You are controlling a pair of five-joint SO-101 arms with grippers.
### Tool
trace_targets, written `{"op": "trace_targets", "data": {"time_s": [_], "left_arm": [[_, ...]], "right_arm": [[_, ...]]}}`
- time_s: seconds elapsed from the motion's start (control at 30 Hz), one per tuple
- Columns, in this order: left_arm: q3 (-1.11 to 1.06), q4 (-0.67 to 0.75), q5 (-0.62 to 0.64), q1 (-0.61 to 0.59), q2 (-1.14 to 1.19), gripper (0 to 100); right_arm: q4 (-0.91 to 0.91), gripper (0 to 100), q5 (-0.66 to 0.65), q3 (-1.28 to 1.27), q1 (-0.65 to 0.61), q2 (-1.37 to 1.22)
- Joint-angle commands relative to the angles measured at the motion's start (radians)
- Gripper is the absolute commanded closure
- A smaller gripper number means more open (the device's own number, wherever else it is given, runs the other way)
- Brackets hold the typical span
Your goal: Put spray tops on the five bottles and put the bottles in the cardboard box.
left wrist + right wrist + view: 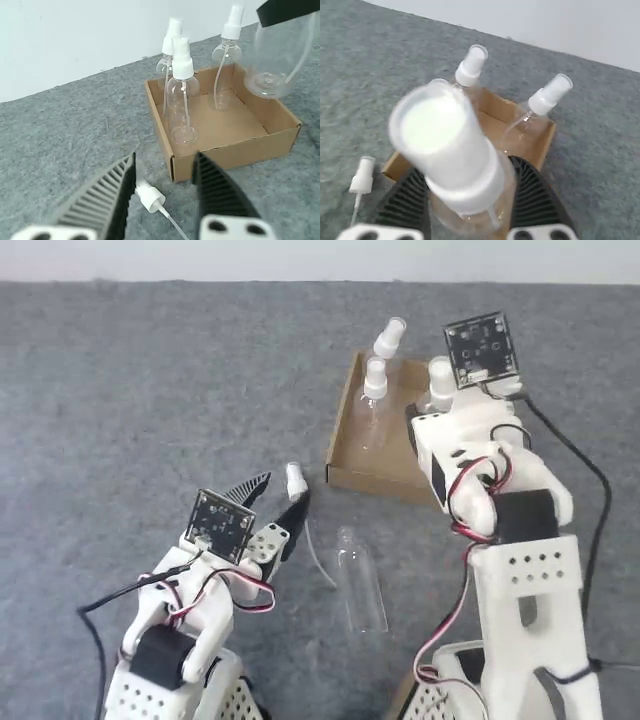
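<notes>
Cardboard box (280, 132) sits open-topped on the grey felt mat (150, 390), ahead of the right arm; three clear bottles stand upright inside it, each fitted with a white spray top: front bottle (182, 100) near the box's corner closest to the left arm, rear bottle (161, 65) directly behind it and partly hidden by it, third bottle (223, 70) further along the back. Right gripper (470, 197) is positioned over the side of the box nearest its own arm; its ribbed black fingers are clamped on either side of the held bottle (275, 55), which is capped, raised clear of the box floor and tilted, base towards the box and spray top towards the wrist camera. Left gripper (165, 165) is well above the mat just short of the box's near corner, fingers spread apart and gripping nothing; loose spray top (147, 194) lies on the mat below and beyond them; its thin dip tube (318, 555) trails back across the mat towards the arms. Uncapped bottle (362, 585) lies on its side on the mat between the two arms, outside the box, open neck pointing towards the box; it is apart from both grippers.
</notes>
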State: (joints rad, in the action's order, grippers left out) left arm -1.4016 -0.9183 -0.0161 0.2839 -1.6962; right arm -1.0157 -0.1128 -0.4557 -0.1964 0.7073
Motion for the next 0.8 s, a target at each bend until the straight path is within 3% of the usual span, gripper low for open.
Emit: {"op": "trace_targets", "data": {"time_s": [0.0,0.13,0.47,0.63,0.77], "left_arm": [[-0.013,0.095,0.006,-0.112,0.014,95],[-0.062,0.203,0.057,-0.25,0.014,99],[-0.064,0.201,0.078,-0.252,0.014,99],[-0.064,0.201,0.078,-0.252,0.014,99],[-0.064,0.201,0.078,-0.247,0.014,99]], "right_arm": [[0.113,99.2,-0.011,-0.021,0.047,-0.047],[0.246,99.2,-0.008,-0.043,0.087,-0.191],[0.414,99.2,-0.003,-0.043,0.094,-0.432],[0.456,99.2,0.107,-0.043,0.099,-0.47],[0.458,99.2,0.121,-0.046,0.099,-0.476]]}}
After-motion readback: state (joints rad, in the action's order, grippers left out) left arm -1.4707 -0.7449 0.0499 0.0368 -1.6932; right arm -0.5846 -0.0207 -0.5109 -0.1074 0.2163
